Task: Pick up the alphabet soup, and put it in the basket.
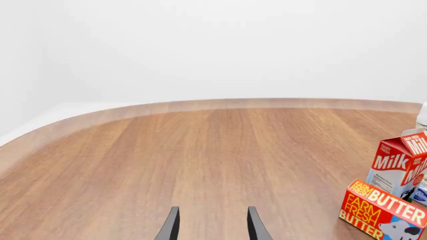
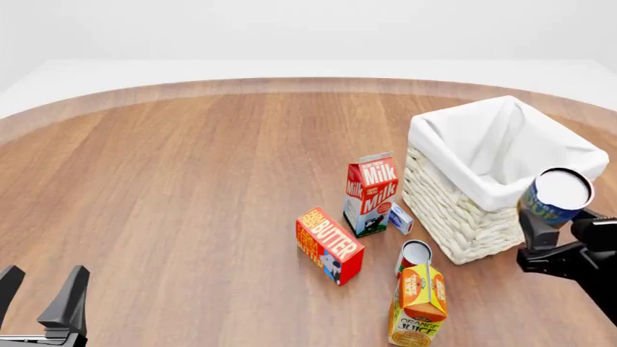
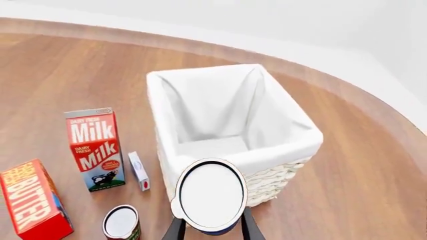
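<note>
The alphabet soup (image 2: 556, 196), a blue-labelled can with a silver lid, hangs in the air by the near right side of the basket (image 2: 453, 206), about level with its rim. My right gripper (image 2: 554, 228) is shut on it. In the right wrist view the can's lid (image 3: 211, 194) fills the space between the fingers, just short of the cream wicker basket (image 3: 273, 177) with its white liner. My left gripper (image 2: 40, 298) stands open at the near left of the table, holding nothing; its fingertips (image 1: 172, 222) show over bare wood.
A milk carton (image 2: 371, 192), a small white box (image 2: 401, 217), a butter box (image 2: 329, 245), a red-and-white can (image 2: 414, 256) and an orange juice carton (image 2: 417, 303) stand left of and in front of the basket. Bare wood stretches across the left half.
</note>
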`<state>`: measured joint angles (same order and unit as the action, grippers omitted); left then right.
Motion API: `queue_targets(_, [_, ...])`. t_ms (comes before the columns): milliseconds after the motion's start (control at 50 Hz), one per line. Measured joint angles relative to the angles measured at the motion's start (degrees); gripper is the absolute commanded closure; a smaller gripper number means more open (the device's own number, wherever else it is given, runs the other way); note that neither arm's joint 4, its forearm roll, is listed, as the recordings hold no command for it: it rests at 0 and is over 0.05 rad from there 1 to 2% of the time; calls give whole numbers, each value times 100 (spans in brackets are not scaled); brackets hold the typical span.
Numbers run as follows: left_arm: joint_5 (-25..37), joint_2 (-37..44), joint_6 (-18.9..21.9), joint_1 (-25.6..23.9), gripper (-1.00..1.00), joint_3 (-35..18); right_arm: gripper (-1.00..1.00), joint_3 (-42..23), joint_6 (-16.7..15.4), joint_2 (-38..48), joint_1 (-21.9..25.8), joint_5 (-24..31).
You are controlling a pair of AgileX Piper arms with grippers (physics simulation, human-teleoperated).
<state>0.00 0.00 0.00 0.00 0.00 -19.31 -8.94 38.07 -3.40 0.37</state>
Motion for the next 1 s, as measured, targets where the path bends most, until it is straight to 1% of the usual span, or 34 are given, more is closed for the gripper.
queue_targets(120, [0,0,0,0,-100,0,100,-141,-27,13,37,58])
queue_targets(360, [0,0,0,0,-100,0,100,-556,-102,-29,76,346])
queue_targets(700, [0,0,0,0,-100,0,100,-1196,-284,-67,82,845])
queue_targets(1000, [0,0,0,0,-100,0,100,-1788,-480,67,102,1238])
